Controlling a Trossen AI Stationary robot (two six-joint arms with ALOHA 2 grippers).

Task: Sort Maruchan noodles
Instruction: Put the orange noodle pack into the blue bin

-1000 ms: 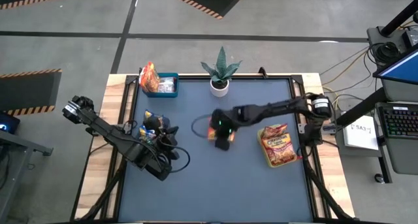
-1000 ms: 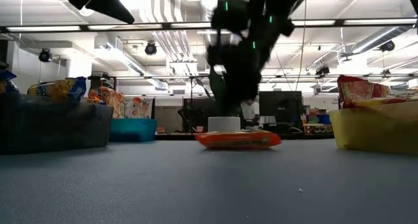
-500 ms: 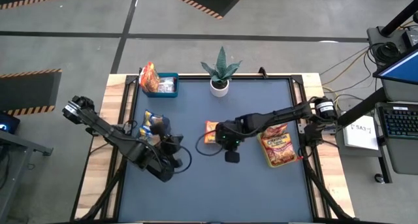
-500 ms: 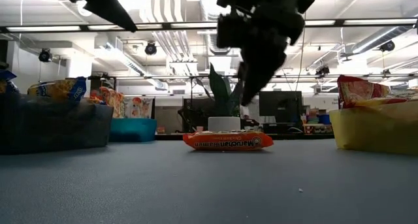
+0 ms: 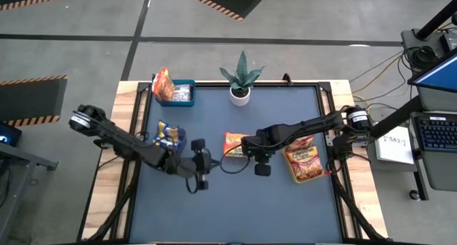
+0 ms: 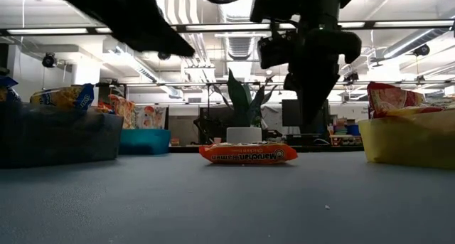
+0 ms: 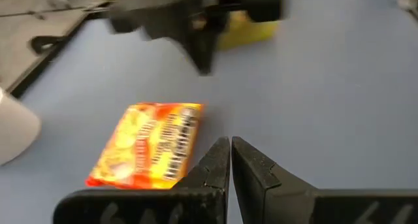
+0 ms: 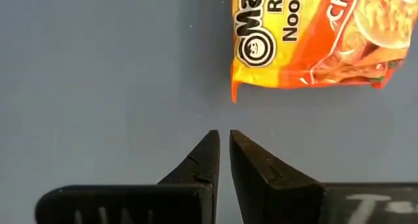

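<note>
One orange-red Maruchan noodles packet lies flat on the grey table, seen also in the low view. My right gripper hovers shut and pointing down, just to the near right of that packet and touching nothing. My left gripper is shut and slants down toward the table's right. It stands a short way left and near of the packet, holding nothing. In the high view the left gripper and right gripper flank the packet's near side.
A yellow-green bin with orange-red packets stands at the right. A dark bin with yellow-and-blue packets stands at the left. A blue bin sits at the far left corner, and a potted plant at the far edge.
My right gripper has drawn away from above the orange-red packet toward the table's near right, staying shut; the packet lies uncovered on the table. My left gripper has swung toward the table's right and down toward the packet, tipping from steeply down to nearer level.
</note>
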